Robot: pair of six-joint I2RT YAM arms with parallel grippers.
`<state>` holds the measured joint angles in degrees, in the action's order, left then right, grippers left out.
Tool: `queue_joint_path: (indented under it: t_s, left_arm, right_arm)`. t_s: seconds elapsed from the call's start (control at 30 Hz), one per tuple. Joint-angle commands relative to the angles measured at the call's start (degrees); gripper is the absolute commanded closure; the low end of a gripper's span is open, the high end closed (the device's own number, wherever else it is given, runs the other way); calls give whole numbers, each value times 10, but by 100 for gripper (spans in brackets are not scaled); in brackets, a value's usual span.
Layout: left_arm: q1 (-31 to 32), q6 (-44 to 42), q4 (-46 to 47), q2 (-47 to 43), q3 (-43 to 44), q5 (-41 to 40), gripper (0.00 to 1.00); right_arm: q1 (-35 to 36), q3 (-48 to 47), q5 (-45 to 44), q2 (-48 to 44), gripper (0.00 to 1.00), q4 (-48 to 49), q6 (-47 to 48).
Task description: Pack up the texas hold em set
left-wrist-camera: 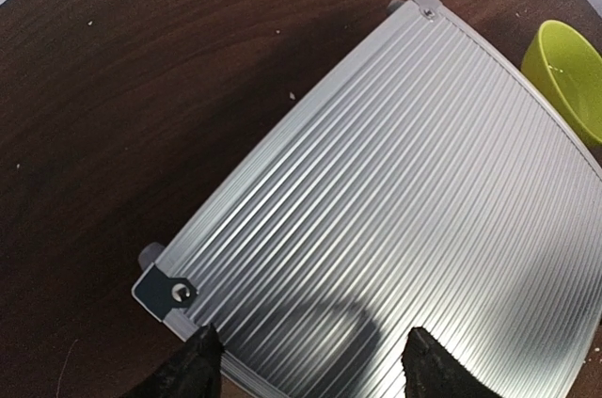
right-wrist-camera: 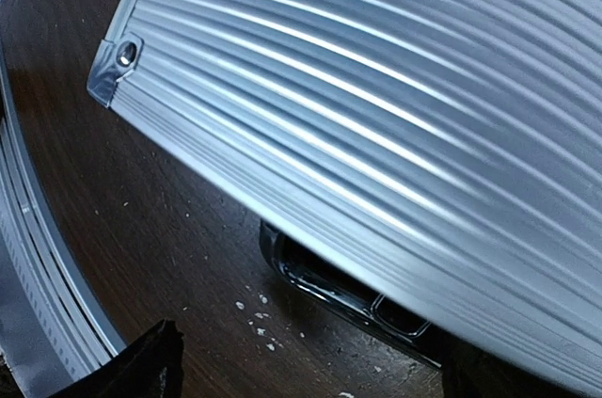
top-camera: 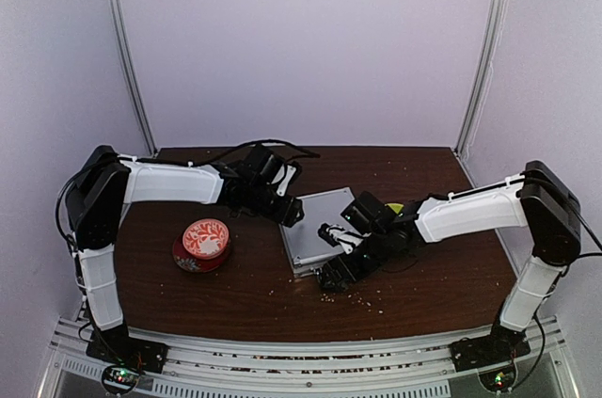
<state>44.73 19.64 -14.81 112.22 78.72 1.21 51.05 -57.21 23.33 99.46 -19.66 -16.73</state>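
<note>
The texas hold em set shows as a square silver ribbed case [top-camera: 313, 222], lying shut and flat on the dark wooden table. In the left wrist view its lid [left-wrist-camera: 395, 182] fills the middle and right of the frame. My left gripper [left-wrist-camera: 310, 342] hovers open over the lid's far-left edge [top-camera: 293, 213], beside a dark corner piece [left-wrist-camera: 167, 293]. My right gripper [top-camera: 335, 271] stands open at the case's near side. In the right wrist view the lid [right-wrist-camera: 376, 87] runs across the top, and the black handle [right-wrist-camera: 348, 290] sticks out below its edge. One dark finger [right-wrist-camera: 155, 360] shows at the bottom left.
A round red tin with a white floral lid [top-camera: 204, 240] sits left of the case. A lime-green bowl [left-wrist-camera: 569, 73] stands just behind the case's right side, behind my right arm [top-camera: 395, 208]. Pale crumbs [top-camera: 362, 299] dot the table near the front rail [top-camera: 301, 351].
</note>
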Motion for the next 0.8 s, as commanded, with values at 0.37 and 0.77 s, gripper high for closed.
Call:
queue_joint_path:
  t_s: [0.37,0.77]
  left_arm:
    - [0,-1,25,0,-31,15,34]
    - [1,1,32,-1,-42,19,34]
  right_arm:
    - [-8,-11,86,35,3,64,37]
    - [-95,-11,181,-36,4,159,-32]
